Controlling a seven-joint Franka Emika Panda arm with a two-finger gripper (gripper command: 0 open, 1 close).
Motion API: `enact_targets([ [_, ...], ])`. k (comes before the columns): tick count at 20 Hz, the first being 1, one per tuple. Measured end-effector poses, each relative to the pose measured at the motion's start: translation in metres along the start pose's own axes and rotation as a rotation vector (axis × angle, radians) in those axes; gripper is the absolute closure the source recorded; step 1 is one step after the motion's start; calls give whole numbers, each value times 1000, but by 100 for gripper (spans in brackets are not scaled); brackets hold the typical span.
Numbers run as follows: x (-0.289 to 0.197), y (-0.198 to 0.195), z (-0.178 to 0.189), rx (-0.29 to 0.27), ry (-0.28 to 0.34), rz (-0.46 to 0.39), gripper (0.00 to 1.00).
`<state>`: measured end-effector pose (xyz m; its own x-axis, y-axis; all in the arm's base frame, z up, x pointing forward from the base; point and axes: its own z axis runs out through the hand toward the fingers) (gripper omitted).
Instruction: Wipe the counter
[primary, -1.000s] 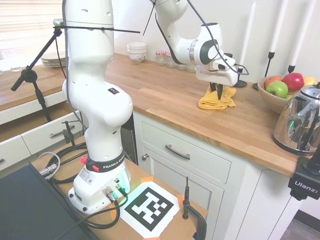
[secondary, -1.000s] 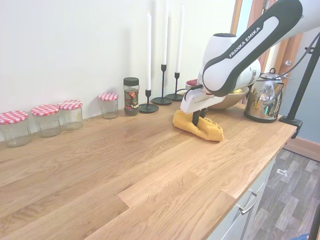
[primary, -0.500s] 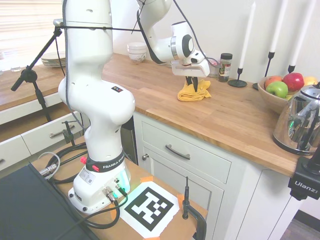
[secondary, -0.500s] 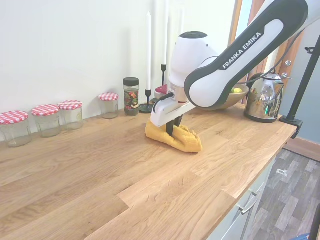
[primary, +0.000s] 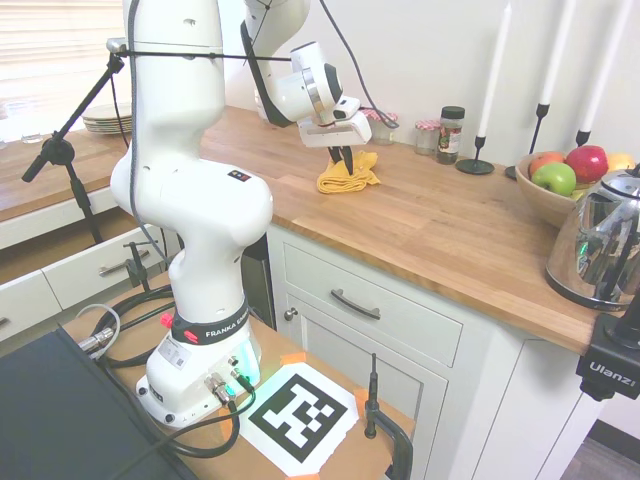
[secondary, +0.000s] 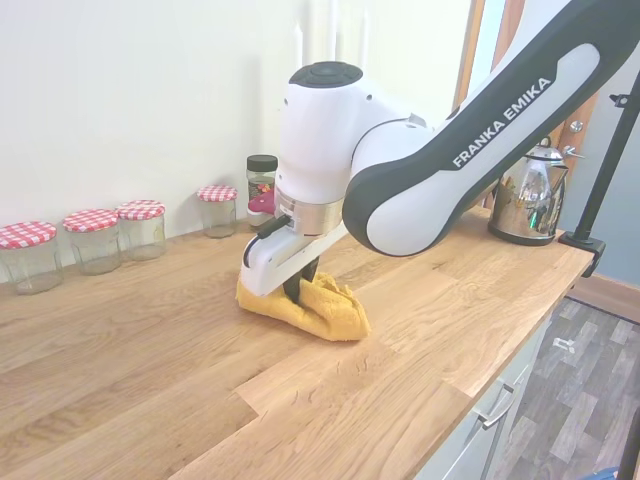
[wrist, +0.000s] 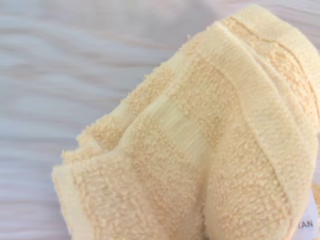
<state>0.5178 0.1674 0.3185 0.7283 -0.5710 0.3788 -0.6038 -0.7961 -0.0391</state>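
- The gripper (secondary: 297, 291) is clamped on a bunched yellow cloth (secondary: 312, 310), pressing it down onto the counter (secondary: 180, 340).
- In the first exterior view the cloth (primary: 347, 174) lies mid-counter, short of the spice jar (primary: 452, 133) and candlesticks (primary: 477, 160).
- Red-checked lidded jars (secondary: 96, 240) line the wall.
- A fruit bowl (primary: 548, 200) and kettle (primary: 603, 240) stand at the counter's end.

Towel (wrist: 200, 150) yellow terry cloth, rough looped pile; counter (secondary: 150, 350) smooth matt wood planks; kettle (primary: 600, 245) glossy metal
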Motion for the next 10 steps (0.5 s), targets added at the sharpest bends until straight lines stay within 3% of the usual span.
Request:
enact_targets([
  [6,-42,-45,-12,-19,33,-67,100],
  [10,-48,-54,-14,-28,37,-77,100],
])
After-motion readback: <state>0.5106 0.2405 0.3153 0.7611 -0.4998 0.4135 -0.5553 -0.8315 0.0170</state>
